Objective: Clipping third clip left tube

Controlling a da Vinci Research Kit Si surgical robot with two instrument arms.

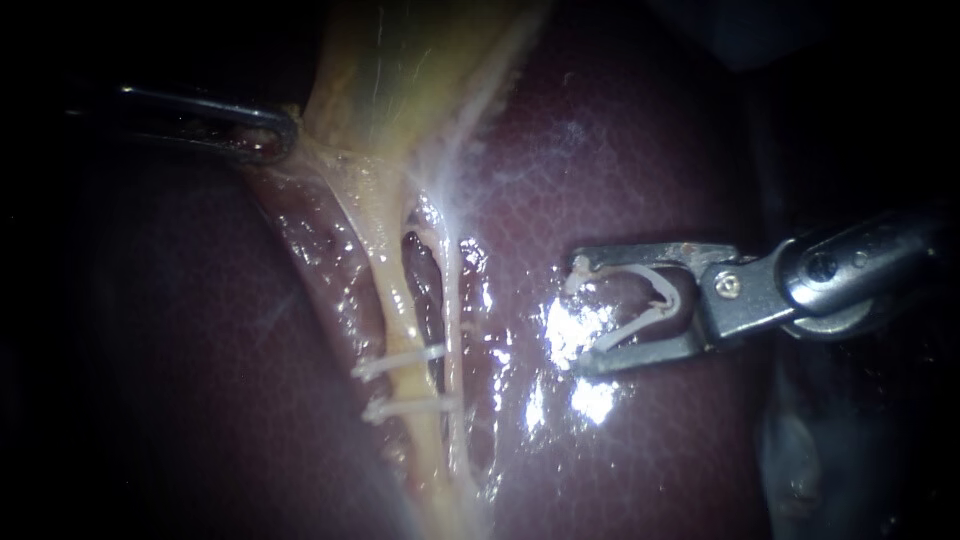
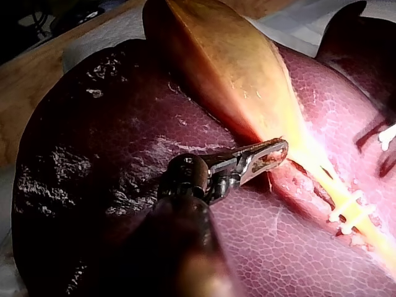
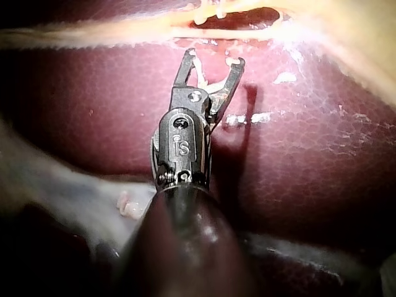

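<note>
Jaws of my right instrument [image 1: 582,315] hold a loaded clip [image 1: 635,325] spread wide, well apart from the left tube [image 1: 392,290], so I judge they do not yet straddle that tube beside the two seated clips [image 1: 400,362] while my left instrument [image 1: 278,132] grips the gallbladder [image 1: 400,70].

The liver [image 1: 620,180] is wet, glossy and finely pebbled, the right instrument [image 1: 582,313] bare shiny metal, the counter [image 2: 34,90] matt wood.

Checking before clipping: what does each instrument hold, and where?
Right instrument: open clip, by its two legs. Left instrument: gallbladder, at its narrow end.
</note>
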